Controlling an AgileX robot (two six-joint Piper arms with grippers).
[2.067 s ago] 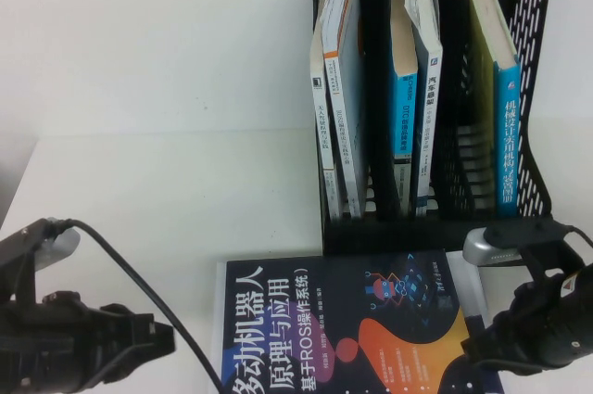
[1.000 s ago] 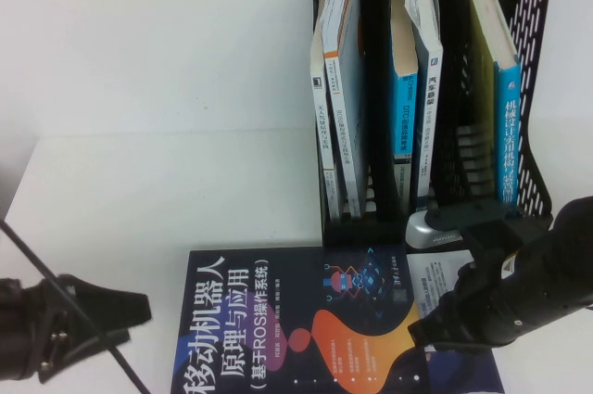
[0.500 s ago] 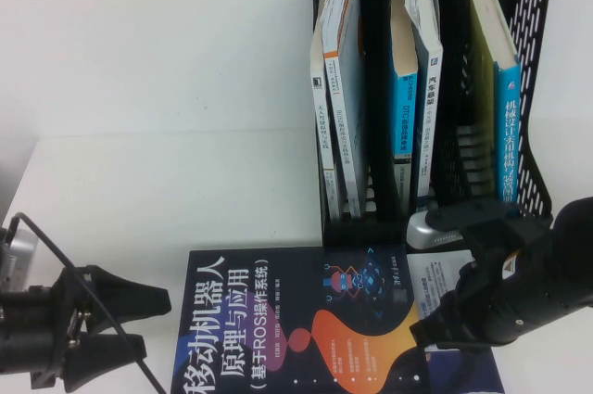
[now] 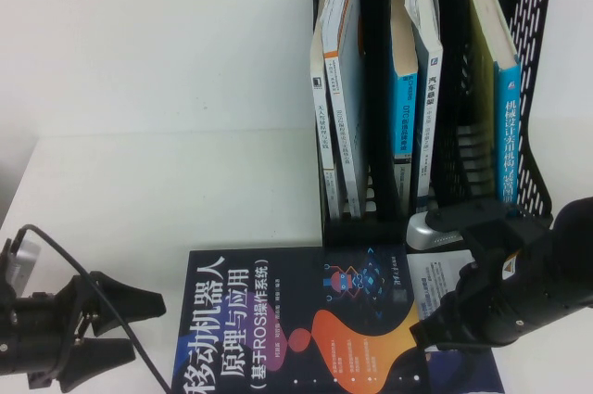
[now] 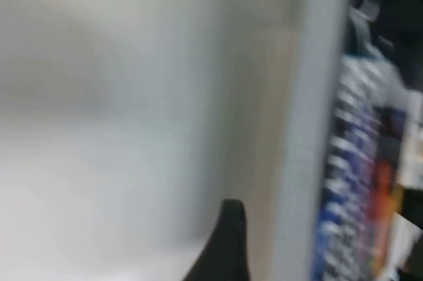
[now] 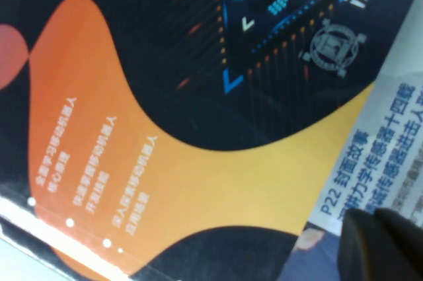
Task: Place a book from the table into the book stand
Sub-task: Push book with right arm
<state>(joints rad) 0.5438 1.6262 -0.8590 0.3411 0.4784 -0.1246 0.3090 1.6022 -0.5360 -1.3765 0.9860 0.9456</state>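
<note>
The dark navy book (image 4: 296, 320) lies flat, cover up, on the white table (image 4: 167, 190) at the front, just before the black book stand (image 4: 535, 14). My right gripper (image 4: 434, 334) rests on the book's right part with its fingers together; the right wrist view shows its fingertips (image 6: 377, 244) touching the orange and navy cover (image 6: 165, 129) beside a white label. My left gripper (image 4: 141, 324) is open, low over the table, just left of the book's left edge. In the left wrist view one finger (image 5: 225, 241) and the blurred book (image 5: 350, 182) show.
The stand holds several upright books, among them white-covered ones (image 4: 338, 88) and blue-spined ones (image 4: 507, 125). The slot between them (image 4: 375, 88) looks dark and unfilled. A black cable (image 4: 111, 292) runs over the table by the left arm.
The book slid left with my right gripper on it, then stayed. My left gripper turned toward the book, opened, and has now sunk slightly.
</note>
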